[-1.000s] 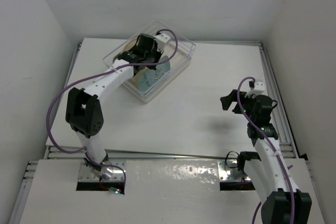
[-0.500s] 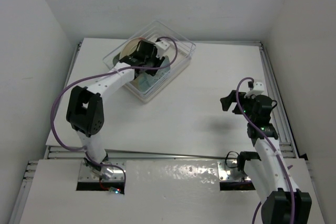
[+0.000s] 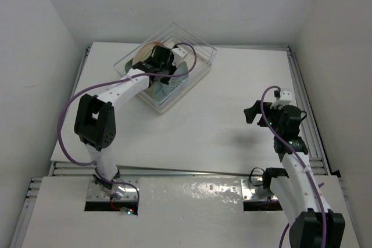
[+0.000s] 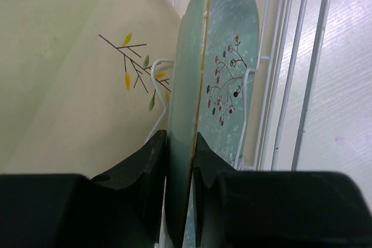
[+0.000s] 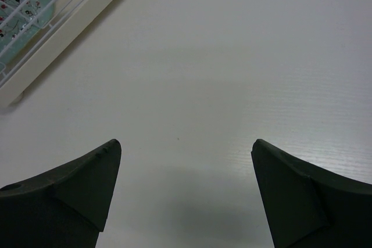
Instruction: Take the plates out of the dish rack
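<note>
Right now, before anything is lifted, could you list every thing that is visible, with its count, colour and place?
dish rack: one, white wire on a cream tray, far left part of the table.
cream-yellow plate: one, cream-yellow with a dark sprig, upright in the rack beside the mint one.
mint-green plate: at least one, pale mint with a red-berry sprig, upright in the rack.
wire dividers: several, white, beside the plates.
table: one, white, under everything.
left gripper: one, black, shut on the mint-green plate's edge inside the rack.
right gripper: one, black, open, above bare table at the right.
</note>
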Tool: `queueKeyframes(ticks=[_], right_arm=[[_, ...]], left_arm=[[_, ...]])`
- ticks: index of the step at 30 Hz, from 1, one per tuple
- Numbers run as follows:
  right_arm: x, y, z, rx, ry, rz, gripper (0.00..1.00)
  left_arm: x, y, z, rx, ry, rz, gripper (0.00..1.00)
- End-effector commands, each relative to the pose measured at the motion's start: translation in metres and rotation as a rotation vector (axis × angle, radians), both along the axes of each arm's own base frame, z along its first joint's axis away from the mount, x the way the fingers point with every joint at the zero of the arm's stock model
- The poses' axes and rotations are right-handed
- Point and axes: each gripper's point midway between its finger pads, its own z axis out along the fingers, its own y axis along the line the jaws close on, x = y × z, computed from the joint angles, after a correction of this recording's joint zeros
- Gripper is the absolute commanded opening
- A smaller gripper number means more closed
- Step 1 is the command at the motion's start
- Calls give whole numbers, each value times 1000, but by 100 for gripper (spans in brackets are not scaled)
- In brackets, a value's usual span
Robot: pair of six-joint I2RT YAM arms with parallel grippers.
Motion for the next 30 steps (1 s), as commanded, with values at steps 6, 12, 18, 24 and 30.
queueKeyframes(ticks=[6, 12, 18, 24, 30], right_arm=[[6, 0, 20, -4, -56, 2, 92], [7, 0, 23, -10, -67, 3, 92], [7, 2, 23, 6, -61, 7, 91], [8, 2, 23, 17, -69, 4, 91], [9, 2, 20, 25, -62, 1, 91]], left_arm=[[26, -17, 105, -133, -176, 7, 0], [26, -15, 124, -134, -211, 7, 0], [29, -16, 143, -156, -243, 18, 0], [28, -15, 165, -168, -276, 15, 0], [28, -13, 171, -165, -291, 18, 0]])
